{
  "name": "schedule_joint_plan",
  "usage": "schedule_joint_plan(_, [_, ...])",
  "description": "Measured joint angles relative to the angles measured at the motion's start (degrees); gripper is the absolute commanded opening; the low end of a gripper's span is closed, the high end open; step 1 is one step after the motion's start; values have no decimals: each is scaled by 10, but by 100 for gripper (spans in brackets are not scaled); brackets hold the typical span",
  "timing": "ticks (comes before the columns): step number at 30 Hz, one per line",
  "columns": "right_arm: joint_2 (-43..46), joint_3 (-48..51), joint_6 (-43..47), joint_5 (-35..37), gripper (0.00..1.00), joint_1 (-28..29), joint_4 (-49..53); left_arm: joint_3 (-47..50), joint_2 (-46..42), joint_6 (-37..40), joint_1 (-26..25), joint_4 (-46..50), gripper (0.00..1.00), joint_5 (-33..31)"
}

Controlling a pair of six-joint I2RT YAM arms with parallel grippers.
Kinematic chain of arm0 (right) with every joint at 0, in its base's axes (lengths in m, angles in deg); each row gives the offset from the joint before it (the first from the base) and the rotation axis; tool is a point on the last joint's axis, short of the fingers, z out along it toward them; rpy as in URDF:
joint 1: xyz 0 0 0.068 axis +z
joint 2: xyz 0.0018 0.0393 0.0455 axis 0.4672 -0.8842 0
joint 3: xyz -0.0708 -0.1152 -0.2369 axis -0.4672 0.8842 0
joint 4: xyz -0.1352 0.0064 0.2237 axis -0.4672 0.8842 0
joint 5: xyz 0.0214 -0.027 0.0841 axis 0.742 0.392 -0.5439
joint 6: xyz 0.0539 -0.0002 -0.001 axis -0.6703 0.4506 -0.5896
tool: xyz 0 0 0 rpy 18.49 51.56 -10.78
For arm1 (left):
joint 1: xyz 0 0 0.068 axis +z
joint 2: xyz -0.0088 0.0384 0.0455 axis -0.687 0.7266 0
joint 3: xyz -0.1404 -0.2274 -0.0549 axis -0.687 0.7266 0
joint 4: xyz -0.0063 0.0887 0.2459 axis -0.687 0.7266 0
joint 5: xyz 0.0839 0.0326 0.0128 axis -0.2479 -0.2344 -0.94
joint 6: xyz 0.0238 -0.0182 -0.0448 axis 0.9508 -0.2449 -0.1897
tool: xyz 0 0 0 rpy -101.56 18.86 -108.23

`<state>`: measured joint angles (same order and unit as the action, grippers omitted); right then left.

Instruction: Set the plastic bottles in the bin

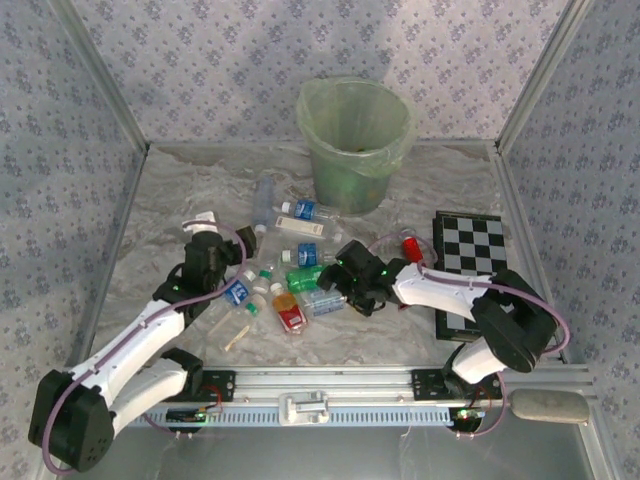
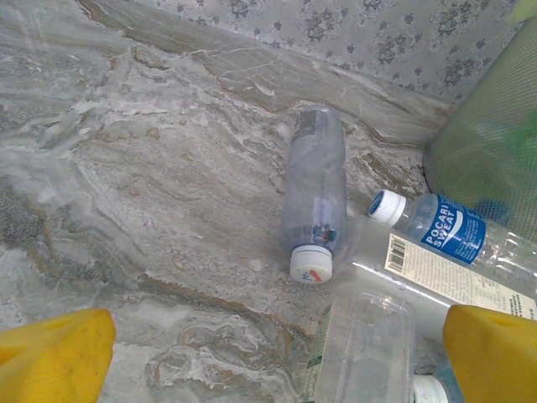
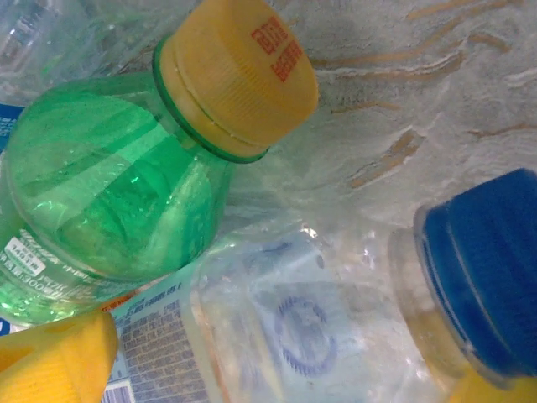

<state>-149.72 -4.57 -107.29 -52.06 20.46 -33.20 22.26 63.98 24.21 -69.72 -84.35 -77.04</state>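
Right pincer: I am holding it open | clear blue-capped plastic bottle lying directly beneath, seemingly lengthwise finger to finger

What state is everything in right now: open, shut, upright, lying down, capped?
bin: upright, open top, bag-lined.
left gripper: open, holding nothing.
right gripper: open, fingers either side of the crumpled clear bottle.
crumpled clear bottle: lying down, dented.
white-capped clear bottle: lying down, capped.
Pocari Sweat bottle: lying down, capped.
green bottle: lying down, yellow cap on.
blue-capped bottle: capped.
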Motion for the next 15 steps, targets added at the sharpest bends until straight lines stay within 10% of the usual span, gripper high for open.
schedule_joint_plan(15, [-48,-34,15,14,77,0,8,11,-17,-3,8,13,100,-7])
